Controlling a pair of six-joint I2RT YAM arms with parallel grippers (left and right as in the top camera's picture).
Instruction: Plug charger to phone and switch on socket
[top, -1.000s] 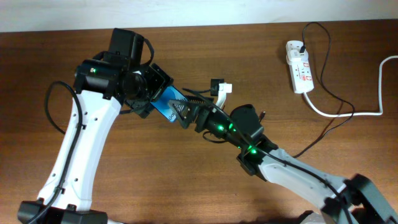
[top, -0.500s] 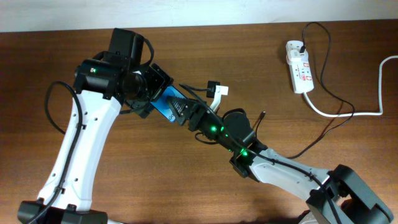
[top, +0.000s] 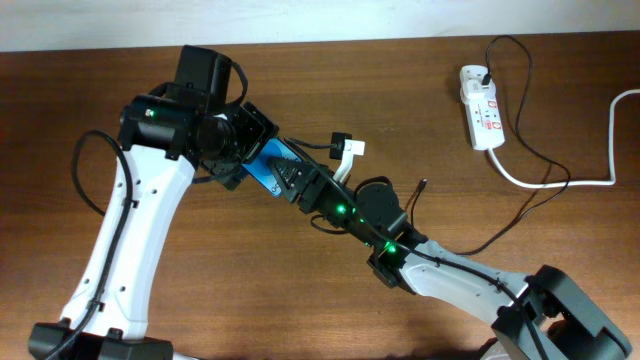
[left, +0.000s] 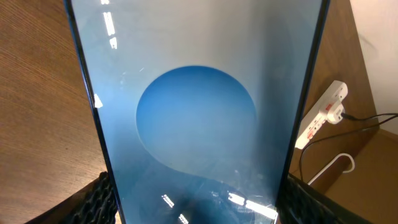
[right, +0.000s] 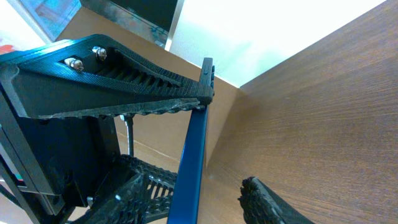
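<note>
Holding the phone (top: 264, 168) clear of the table (top: 400, 80), toward its far edge and left of centre, my left gripper (top: 243, 152) pinches it across its width, pads (left: 103, 198) on both long sides. My right gripper (top: 292, 180) brackets the phone's free end. Its fingers stand off on both sides, so there is no grip there yet. The charger (top: 421, 186) tip lies loose on the table beside my right arm, and its cable runs to the socket (top: 481, 108) near the far right corner. I judge we're steadying the phone, with plugging not begun. Next I'd need the right fingers closed on the phone, to take it from the left gripper.
</note>
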